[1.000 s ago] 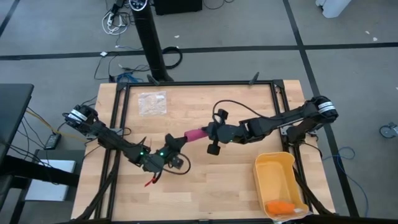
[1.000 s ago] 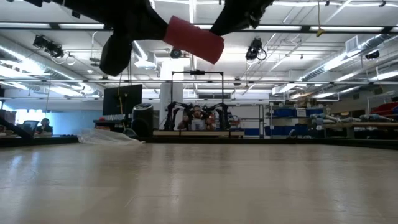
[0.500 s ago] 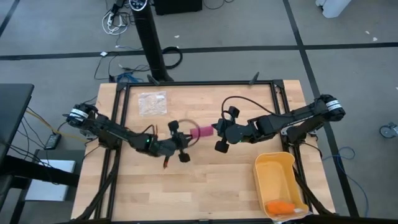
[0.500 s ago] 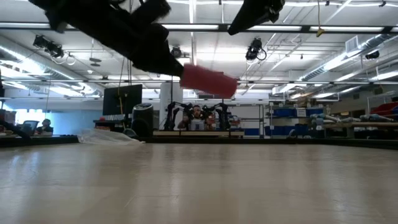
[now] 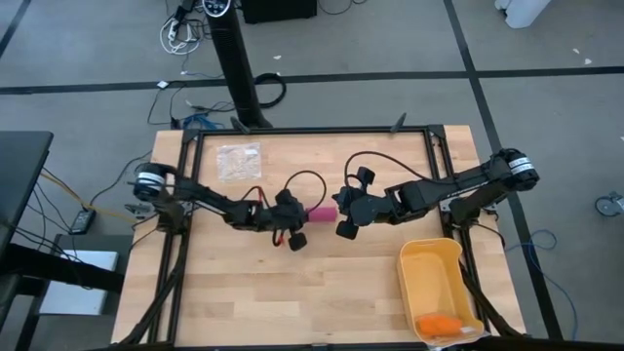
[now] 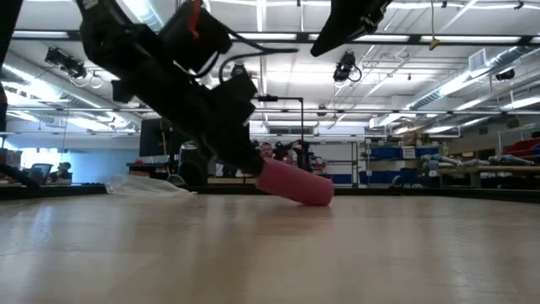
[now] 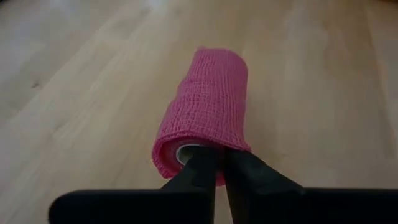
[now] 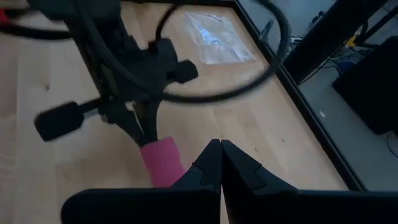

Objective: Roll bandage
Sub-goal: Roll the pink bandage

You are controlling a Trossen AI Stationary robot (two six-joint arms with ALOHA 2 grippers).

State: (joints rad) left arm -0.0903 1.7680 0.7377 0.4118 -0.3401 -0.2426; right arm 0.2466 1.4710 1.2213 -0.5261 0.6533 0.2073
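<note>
The left gripper (image 5: 298, 215) sits near the table's (image 5: 322, 292) middle, its fingers (image 7: 202, 168) nearly closed, pinching the end wall of the rolled bandage (image 7: 206, 112) — a pink cylinder held at a tilt, its far end down at the wood. Just beside it, the right gripper (image 5: 338, 207) hovers with fingers (image 8: 214, 163) pressed together, holding nothing.
</note>
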